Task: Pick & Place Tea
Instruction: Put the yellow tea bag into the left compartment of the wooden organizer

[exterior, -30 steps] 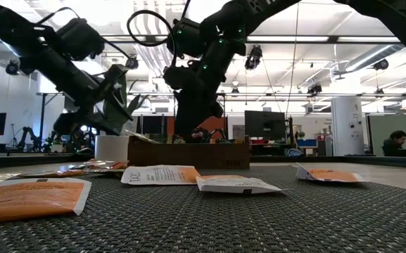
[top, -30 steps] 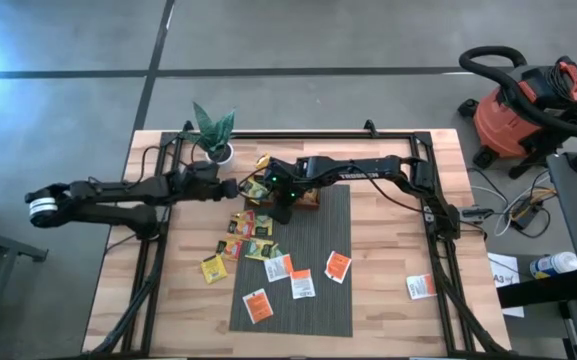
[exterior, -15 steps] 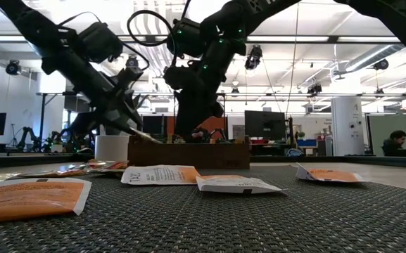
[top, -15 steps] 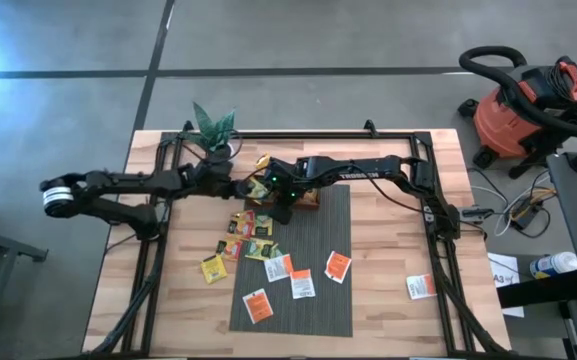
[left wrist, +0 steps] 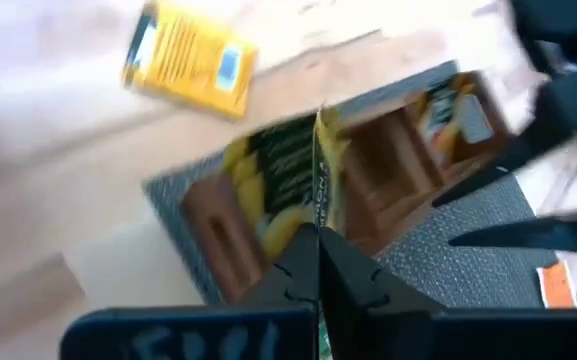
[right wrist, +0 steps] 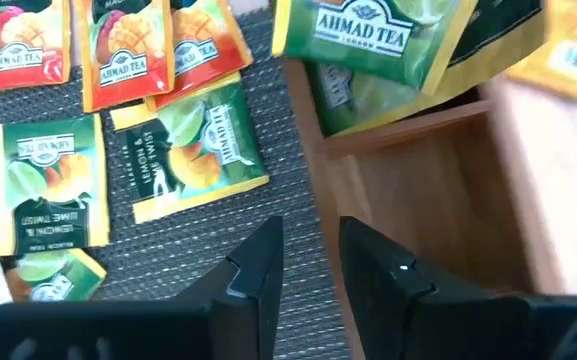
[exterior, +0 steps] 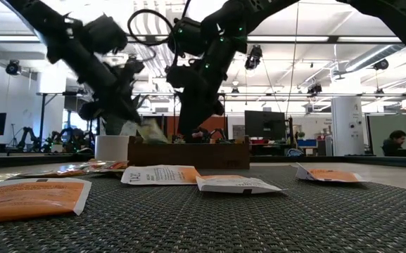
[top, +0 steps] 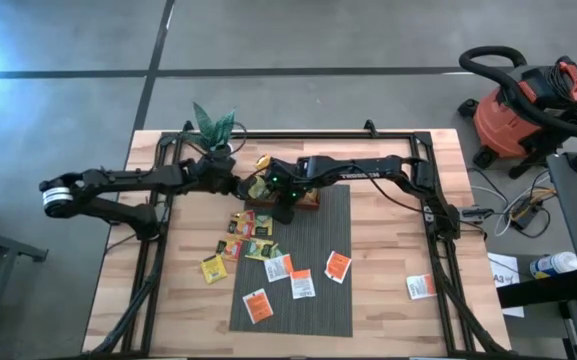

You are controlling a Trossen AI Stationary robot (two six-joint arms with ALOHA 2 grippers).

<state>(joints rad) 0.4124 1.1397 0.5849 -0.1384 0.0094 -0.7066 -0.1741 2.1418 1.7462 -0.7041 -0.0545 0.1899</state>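
Wooden table [top: 388, 250], grey mat [top: 318, 300], scattered tea sachets [top: 268, 262].
Left gripper [left wrist: 317, 262] pinches a yellow sachet [left wrist: 319, 160] edge-on over the tray [left wrist: 388, 170]; right gripper [right wrist: 308, 250] is slightly spread.

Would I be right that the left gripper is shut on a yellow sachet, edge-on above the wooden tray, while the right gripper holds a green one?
Not quite: the right gripper holds nothing, as the right wrist view shows. The left gripper is indeed shut on the yellow sachet above the wooden tray.
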